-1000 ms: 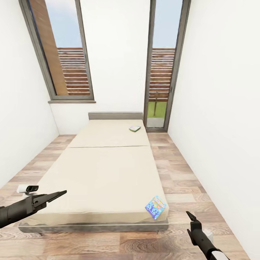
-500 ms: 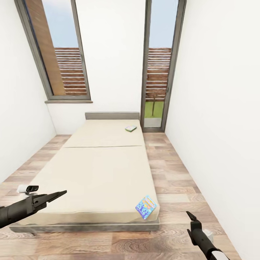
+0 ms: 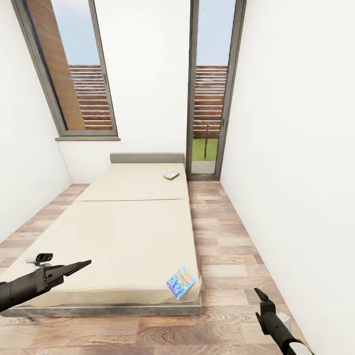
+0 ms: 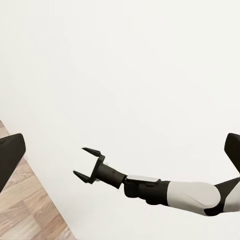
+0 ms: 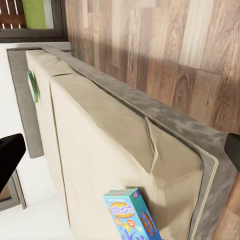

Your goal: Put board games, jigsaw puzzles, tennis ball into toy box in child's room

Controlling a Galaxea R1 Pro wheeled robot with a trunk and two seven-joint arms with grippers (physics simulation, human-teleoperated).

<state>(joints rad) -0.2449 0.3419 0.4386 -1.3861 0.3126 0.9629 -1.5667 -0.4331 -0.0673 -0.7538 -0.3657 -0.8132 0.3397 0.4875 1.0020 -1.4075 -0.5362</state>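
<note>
Board games: blue carton [image 3: 181,282] at bed [image 3: 113,236] foot corner, green one [image 3: 171,175] near headboard; right claw [image 4: 86,164] spread wide, left claw [image 3: 81,266] also open.

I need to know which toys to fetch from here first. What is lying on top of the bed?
Two board games lie on the bed: a blue carton at the near corner and a green-white one near the headboard. Their undersides are hidden.

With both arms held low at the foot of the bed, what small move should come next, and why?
Probably roll toward the bed's near right corner. The blue board game lies there, ahead of the open, empty right gripper; the other board game lies far off by the headboard.
</note>
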